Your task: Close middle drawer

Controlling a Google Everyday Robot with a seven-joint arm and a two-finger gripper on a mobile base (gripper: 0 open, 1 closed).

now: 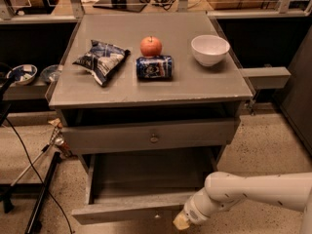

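Note:
The middle drawer (129, 209) is pulled far out at the bottom of the grey cabinet. Its deep box (146, 172) is open and looks empty, and its low flat front faces me. My gripper (182, 222) is at the end of the white arm (253, 191), which reaches in from the right. It sits low, just right of the middle of the drawer's front, by its outer face. The taller-fronted drawer (146, 136) above, with a round knob (154, 138), stands slightly out. The lowest drawer is out of view.
On the cabinet top (204, 84) lie a chip bag (101, 58), an apple (151, 46), a blue can (154, 67) on its side and a white bowl (209, 49). Cables and a black stand leg (41, 199) are on the floor at left. A dark cabinet (300, 96) stands at right.

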